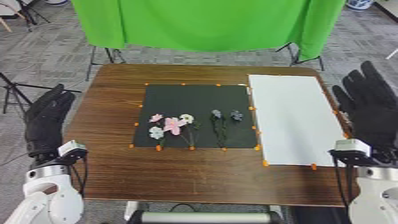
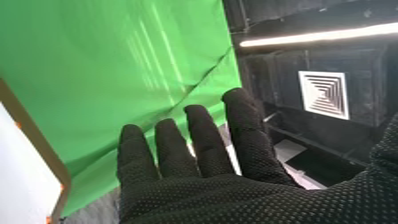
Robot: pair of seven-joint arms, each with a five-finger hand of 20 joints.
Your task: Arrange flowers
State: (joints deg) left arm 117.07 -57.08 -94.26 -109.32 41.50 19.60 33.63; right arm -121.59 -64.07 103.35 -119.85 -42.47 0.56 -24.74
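Wooden table (image 1: pixel 178 175): brown, running out past the black sheet (image 1: pixel 178 100) on its left, far and near sides.
Black sheet edges: orange tabs (image 1: pixel 159 148) dotted along them; the white sheet (image 1: pixel 284 115) lies just off its right side, reaching farther toward me and nearer the robot.
Open room: bare black from the flower heads up to the sheet's far edge, and a broad band of brown wood off its near edge.
Left cluster: pink flowers (image 1: pixel 172 126) and white flowers (image 1: pixel 156 133), lying on the black sheet's near left part, stems toward its near edge.
Right pair: blue-grey flowers (image 1: pixel 236 115) side by side, right of that cluster, dark stems also toward the near edge.
Left hand (image 1: pixel 46 120): well left of the black sheet, by the table's edge; fingers extended, nothing held.
Right hand (image 1: pixel 366 102): across the white sheet from the black one, by the table's right edge; held open, fingers straight and a little spread, nothing in it.
Backdrop: green cloth (image 1: pixel 204 25) hanging beyond the black sheet's far side.
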